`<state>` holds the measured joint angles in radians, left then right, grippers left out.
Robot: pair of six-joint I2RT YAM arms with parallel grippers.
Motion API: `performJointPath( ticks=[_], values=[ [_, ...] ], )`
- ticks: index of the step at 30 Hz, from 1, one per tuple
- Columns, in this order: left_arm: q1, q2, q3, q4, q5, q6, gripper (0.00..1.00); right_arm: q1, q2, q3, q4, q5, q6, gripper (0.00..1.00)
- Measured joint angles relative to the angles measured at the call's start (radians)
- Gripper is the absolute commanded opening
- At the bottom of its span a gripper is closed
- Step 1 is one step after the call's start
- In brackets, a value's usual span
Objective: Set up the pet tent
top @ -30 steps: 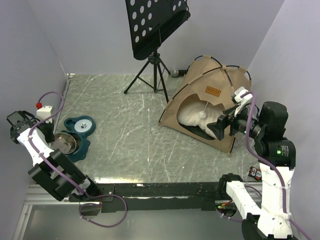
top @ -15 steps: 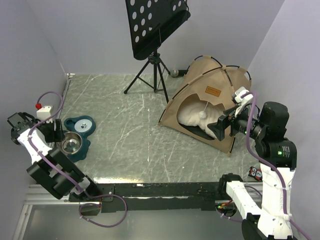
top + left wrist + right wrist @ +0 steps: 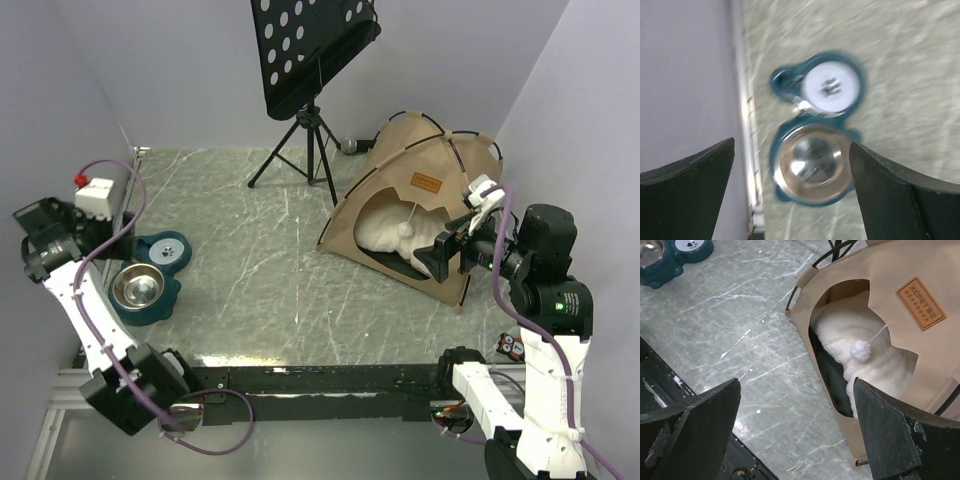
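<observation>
The pet tent (image 3: 420, 195) stands upright at the right rear of the floor, tan with black pole trim and a label patch (image 3: 427, 184). A cream pillow (image 3: 385, 228) fills its arched doorway, and a white pompom (image 3: 405, 229) hangs in front. My right gripper (image 3: 442, 254) hovers open just in front of the tent's near right corner. In the right wrist view the tent (image 3: 940, 355) and pillow (image 3: 840, 330) lie beyond the open gripper (image 3: 796, 400), which touches nothing. My left gripper (image 3: 112, 235) is open at the far left, high above the steel bowl (image 3: 812, 170), holding nothing.
A teal double feeder (image 3: 165, 250) holds the steel bowl (image 3: 138, 287) near the left wall. A black music stand (image 3: 310, 50) on a tripod (image 3: 300, 150) rises at the back, close to the tent's left side. Walls close in on both sides.
My left gripper has opened, let go of the steel bowl and risen away from it. The right arm and the tent have not moved.
</observation>
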<state>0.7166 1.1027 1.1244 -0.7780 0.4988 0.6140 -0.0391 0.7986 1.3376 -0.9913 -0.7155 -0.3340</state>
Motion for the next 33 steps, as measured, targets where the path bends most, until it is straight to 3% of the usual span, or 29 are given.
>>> performJointPath(
  ticks=[9, 17, 23, 33],
  values=[
    [-0.413, -0.024, 0.1, -0.047, -0.063, -0.247, 1.0, 0.022, -0.03, -0.093, -0.031, 0.018, -0.002, 1.0],
    [-0.703, 0.13, 0.151, -0.052, -0.14, -0.446, 1.0, 0.027, -0.113, -0.299, -0.109, 0.136, -0.057, 1.0],
    [-0.754, 0.123, 0.06, 0.002, -0.172, -0.544, 1.0, 0.027, -0.134, -0.319, -0.08, 0.227, -0.018, 1.0],
    [-0.754, 0.012, 0.015, 0.036, -0.263, -0.549, 1.0, 0.027, -0.144, -0.328, 0.026, 0.335, 0.092, 1.0]
  ],
)
